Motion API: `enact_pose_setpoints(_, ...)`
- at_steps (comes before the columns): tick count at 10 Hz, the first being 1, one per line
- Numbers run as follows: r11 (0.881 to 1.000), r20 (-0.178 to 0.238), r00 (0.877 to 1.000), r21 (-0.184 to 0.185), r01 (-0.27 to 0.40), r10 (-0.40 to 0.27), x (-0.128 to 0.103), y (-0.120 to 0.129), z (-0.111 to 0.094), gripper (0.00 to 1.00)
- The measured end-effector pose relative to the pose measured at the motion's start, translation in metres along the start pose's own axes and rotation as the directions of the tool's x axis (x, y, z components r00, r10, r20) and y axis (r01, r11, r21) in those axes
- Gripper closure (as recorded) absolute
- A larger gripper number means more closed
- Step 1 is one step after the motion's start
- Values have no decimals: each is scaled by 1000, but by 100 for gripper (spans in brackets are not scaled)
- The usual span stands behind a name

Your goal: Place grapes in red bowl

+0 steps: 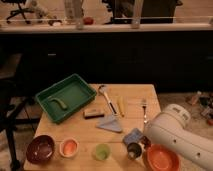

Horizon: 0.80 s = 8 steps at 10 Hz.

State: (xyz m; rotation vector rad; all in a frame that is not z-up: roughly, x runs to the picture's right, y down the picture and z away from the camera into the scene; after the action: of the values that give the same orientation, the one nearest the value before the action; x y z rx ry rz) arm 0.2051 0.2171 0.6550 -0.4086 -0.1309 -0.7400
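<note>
My white arm reaches in from the lower right, and its gripper (145, 142) is at the arm's end, just above the left rim of the red bowl (163, 158). The arm hides most of the gripper. A small dark reddish lump, the grapes (146, 141), shows at the tip with the gripper shut on it. The wide orange-red bowl stands at the table's front right corner, partly covered by the arm.
A dark cup (134, 149) stands just left of the gripper, with a blue cloth (132, 135) behind it. Along the front edge are a green cup (102, 151), a small pale bowl (69, 147) and a maroon bowl (40, 149). A green tray (65, 96), utensils (111, 100) and a fork (144, 109) lie further back.
</note>
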Motion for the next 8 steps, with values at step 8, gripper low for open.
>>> enact_pose_setpoints(8, 999, 52, 998, 28, 37, -38, -4, 31, -2, 100)
